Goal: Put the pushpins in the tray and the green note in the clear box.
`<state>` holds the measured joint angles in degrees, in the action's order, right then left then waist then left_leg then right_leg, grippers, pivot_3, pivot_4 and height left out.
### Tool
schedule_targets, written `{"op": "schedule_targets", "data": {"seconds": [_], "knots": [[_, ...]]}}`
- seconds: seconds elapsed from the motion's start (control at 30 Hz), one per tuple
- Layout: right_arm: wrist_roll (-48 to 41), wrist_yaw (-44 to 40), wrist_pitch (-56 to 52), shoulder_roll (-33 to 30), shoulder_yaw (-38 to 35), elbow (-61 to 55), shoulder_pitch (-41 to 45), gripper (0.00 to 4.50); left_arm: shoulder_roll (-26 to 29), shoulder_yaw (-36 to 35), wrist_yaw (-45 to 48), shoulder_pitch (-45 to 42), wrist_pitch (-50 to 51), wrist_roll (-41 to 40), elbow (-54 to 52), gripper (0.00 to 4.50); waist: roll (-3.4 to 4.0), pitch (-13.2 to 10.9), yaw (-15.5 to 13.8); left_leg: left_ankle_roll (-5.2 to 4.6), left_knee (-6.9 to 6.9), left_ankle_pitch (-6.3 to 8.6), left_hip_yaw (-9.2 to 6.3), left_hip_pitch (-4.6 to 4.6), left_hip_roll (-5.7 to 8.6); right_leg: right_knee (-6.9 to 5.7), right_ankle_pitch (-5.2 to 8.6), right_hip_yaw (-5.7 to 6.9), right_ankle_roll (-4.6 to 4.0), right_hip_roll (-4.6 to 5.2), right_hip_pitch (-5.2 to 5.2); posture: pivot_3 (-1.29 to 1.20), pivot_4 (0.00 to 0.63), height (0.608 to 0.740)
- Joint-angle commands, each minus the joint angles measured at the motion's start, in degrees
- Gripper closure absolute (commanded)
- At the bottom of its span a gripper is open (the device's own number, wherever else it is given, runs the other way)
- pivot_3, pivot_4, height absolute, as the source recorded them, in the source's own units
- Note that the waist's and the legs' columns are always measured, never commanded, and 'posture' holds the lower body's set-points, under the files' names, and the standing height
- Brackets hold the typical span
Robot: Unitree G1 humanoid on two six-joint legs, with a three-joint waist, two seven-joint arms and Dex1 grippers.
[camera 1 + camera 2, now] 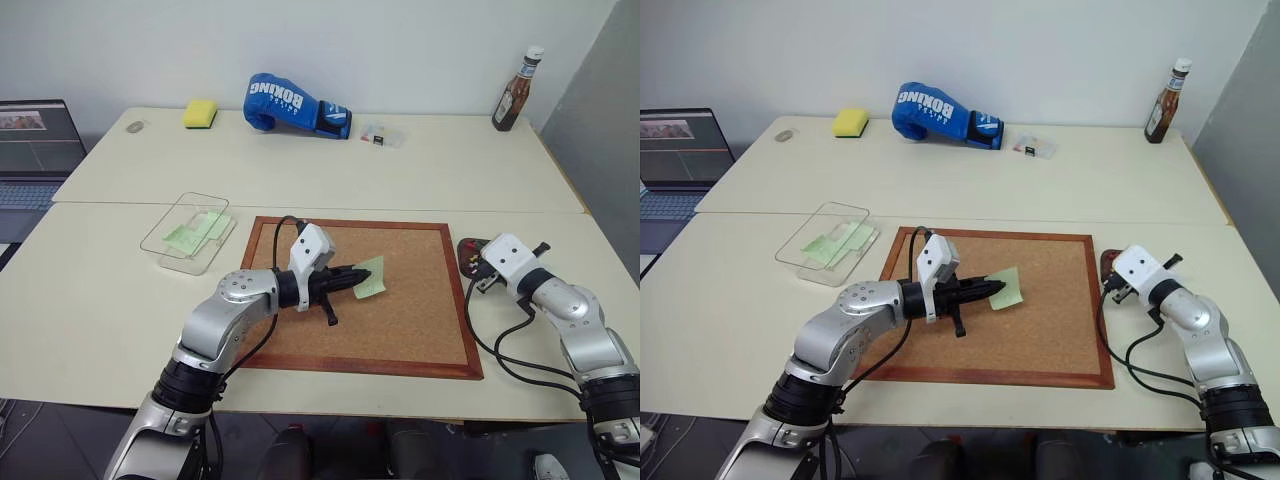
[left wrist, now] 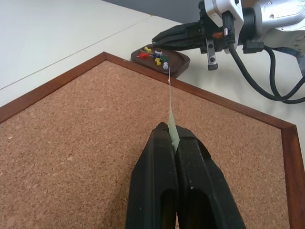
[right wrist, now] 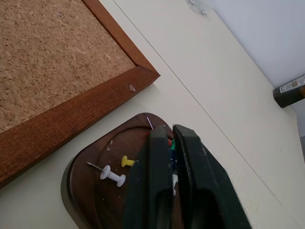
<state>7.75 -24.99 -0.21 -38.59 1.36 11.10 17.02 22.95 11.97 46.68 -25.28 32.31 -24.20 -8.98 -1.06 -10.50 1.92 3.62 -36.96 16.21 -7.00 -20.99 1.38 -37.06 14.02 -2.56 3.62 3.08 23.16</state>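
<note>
Green note [image 1: 371, 277] was thin, light, floppy paper over the corkboard's [image 1: 420, 330] centre, gripped by one edge; left end effector [image 2: 172, 138] was clenched on that edge. Right end effector [image 3: 167, 136], slightly parted over the tray [image 3: 95, 191] at the board's 3 o'clock, pushpins [image 2: 153, 55] inside: tiny, sharp, best pinched by heads. Boxing glove [image 1: 290, 103] read "BOXING".

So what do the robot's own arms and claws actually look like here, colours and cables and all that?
Both arms are silver-grey metal with rounded joint housings and black collars at the joints. Each wrist carries a white boxy module. The left claw and right claw each have two long, tapered black fingers. Loose black cables loop outside both arms. No markings are readable on them.
</note>
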Motion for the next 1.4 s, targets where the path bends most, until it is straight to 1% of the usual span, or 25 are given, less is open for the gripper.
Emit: {"op": "schedule_targets", "data": {"seconds": [0.03,0.17,0.2,0.23,0.37,0.53,0.63,0.7,0.73,0.8,0.9,1.03,1.1,1.17,1.23,1.27,1.33,1.4], "knots": [[0.07,0.23,1.29,-0.43,-1.42,-0.01,1.06,3.23,-0.55,-1.69,-0.33,-1.16,0.44,-1.21,-2.28,4.50,0.00,0.00,-0.01,0.00,0.00,0.00,0.01,0.00,0.00,0.00,0.00,-0.01,0.00,0.00,0.00,0.00,0.150,0.740],[0.70,0.68,1.53,-0.62,-1.37,0.51,0.99,2.37,-0.78,-2.32,-0.47,-1.79,0.45,-1.02,-1.55,4.50,0.00,0.00,0.00,0.00,0.00,0.00,0.01,0.00,0.00,0.00,0.00,-0.01,0.00,0.00,0.00,0.00,0.150,0.740],[0.80,0.81,1.55,-0.63,-1.40,0.66,0.88,2.22,-0.82,-2.37,-0.45,-1.82,0.42,-0.91,-1.46,4.50,0.00,0.00,-0.01,0.00,0.00,0.00,0.01,0.00,0.00,0.00,0.00,0.00,0.00,0.00,0.00,0.00,0.150,0.740],[0.84,0.88,1.57,-0.63,-1.44,0.77,0.81,1.96,-0.84,-2.39,-0.42,-1.82,0.43,-0.86,-1.43,4.50,0.00,0.00,-0.05,0.00,0.00,0.00,0.00,0.00,0.00,0.00,0.00,0.00,0.00,0.00,0.00,0.00,0.150,0.740],[0.85,0.95,1.53,-0.71,-1.81,0.62,0.45,1.22,-0.99,-2.35,-0.54,-1.67,0.62,-0.94,-1.69,4.50,0.00,0.00,-0.04,0.00,-0.01,0.00,0.01,0.00,0.00,0.00,0.00,-0.01,0.00,0.00,-0.01,0.00,0.150,0.740],[-1.19,0.28,0.44,-0.25,-3.50,-0.82,0.78,0.12,-1.16,-3.02,-1.05,-1.94,1.03,-1.43,-1.78,4.50,0.00,0.00,-0.05,0.00,-0.01,0.00,0.00,0.01,0.00,-0.01,0.00,-0.01,0.00,0.00,-0.01,0.00,0.150,0.740],[-5.92,-1.99,-1.22,1.12,-5.43,-3.00,1.42,0.12,-1.42,-4.07,-1.83,-2.83,1.41,-2.02,-1.46,4.50,0.00,0.00,-0.03,0.00,-0.02,0.00,0.00,0.01,-0.01,-0.02,0.00,-0.01,0.00,0.00,-0.01,0.00,0.150,0.740],[-12.32,-4.55,-5.27,3.21,-7.43,-6.48,1.82,0.12,-1.89,-5.17,-2.55,-3.56,2.06,-2.70,-1.38,4.50,0.00,0.00,-0.03,0.00,-0.02,0.00,0.00,0.01,-0.02,-0.03,0.00,0.00,-0.01,-0.01,-0.01,0.00,0.150,0.740],[-16.94,-6.35,-8.52,4.28,-8.38,-9.37,1.97,0.12,-2.08,-6.00,-3.11,-4.00,2.56,-3.15,-1.49,4.50,-0.01,0.00,-0.01,0.00,-0.02,0.00,0.00,0.01,-0.01,-0.03,0.00,0.00,-0.01,-0.01,-0.01,0.00,0.150,0.740],[-22.65,-9.08,-13.45,5.26,-9.41,-13.84,2.27,0.12,-2.28,-7.88,-4.44,-4.64,3.55,-3.99,-1.75,4.50,0.00,0.00,0.09,0.00,-0.02,0.00,-0.02,0.01,-0.03,-0.03,-0.01,0.00,-0.01,-0.01,-0.01,0.00,0.150,0.740],[-27.40,-11.42,-19.65,5.16,-9.48,-18.91,2.85,0.12,-2.05,-10.59,-7.12,-5.04,4.61,-4.41,-2.51,4.50,0.00,0.00,0.00,0.00,-0.02,0.00,-0.06,0.00,-0.02,-0.03,-0.01,0.02,-0.01,-0.02,-0.01,0.00,0.150,0.740],[-33.99,-12.78,-27.82,5.76,-8.56,-25.81,4.35,0.12,-0.66,-13.75,-12.22,-3.86,4.63,-2.42,-4.98,4.50,0.00,0.00,-0.07,0.00,-0.01,0.00,-0.11,-0.02,-0.02,-0.02,-0.01,0.05,-0.01,-0.02,0.00,0.00,0.150,0.740],[-38.02,-12.54,-32.13,6.95,-7.80,-29.61,6.03,0.12,-0.04,-17.16,-16.45,-3.35,6.41,-2.24,-6.52,4.50,0.00,0.00,-0.04,0.00,-0.01,0.00,-0.11,-0.02,-0.02,-0.03,0.00,0.06,-0.01,-0.02,0.00,0.00,0.150,0.740],[-40.26,-11.77,-34.97,8.54,-6.31,-32.04,8.03,0.12,1.01,-20.58,-20.48,-2.27,8.53,-1.85,-9.03,4.50,0.01,-0.01,0.18,0.00,-0.01,0.00,-0.10,-0.02,-0.02,-0.03,0.00,0.05,-0.01,-0.02,0.00,0.00,0.150,0.740],[-41.97,-11.06,-37.22,10.15,-5.23,-33.79,9.57,0.12,2.35,-22.44,-24.52,-1.05,9.40,0.61,-10.99,4.50,0.01,-0.01,0.38,0.01,0.00,0.00,-0.12,-0.01,-0.07,-0.05,0.00,0.07,-0.01,-0.03,0.04,0.00,0.150,0.740],[-43.04,-10.83,-38.26,10.95,-4.82,-34.63,10.26,0.12,2.76,-23.54,-26.79,-0.74,9.78,1.86,-11.42,4.50,0.00,-0.01,0.13,0.01,0.01,0.00,-0.14,-0.01,-0.07,-0.05,0.00,0.08,-0.01,-0.04,0.04,0.00,0.150,0.740],[-46.39,-9.94,-41.04,13.36,-3.69,-36.80,12.19,0.12,3.36,-28.48,-33.49,-1.09,10.28,4.74,-10.88,4.50,0.00,-0.01,-0.01,0.01,-0.01,0.00,-0.18,-0.01,-0.05,-0.05,0.00,0.12,-0.01,-0.04,0.02,0.00,0.150,0.740],[-48.16,-9.09,-42.91,15.09,-2.80,-37.92,13.50,0.12,3.61,-32.06,-37.82,-1.68,9.90,6.33,-9.71,4.50,-0.02,-0.02,-0.08,0.01,-0.02,0.00,-0.21,-0.03,-0.05,-0.05,-0.01,0.13,-0.01,-0.04,0.04,0.00,0.150,0.740]]}}
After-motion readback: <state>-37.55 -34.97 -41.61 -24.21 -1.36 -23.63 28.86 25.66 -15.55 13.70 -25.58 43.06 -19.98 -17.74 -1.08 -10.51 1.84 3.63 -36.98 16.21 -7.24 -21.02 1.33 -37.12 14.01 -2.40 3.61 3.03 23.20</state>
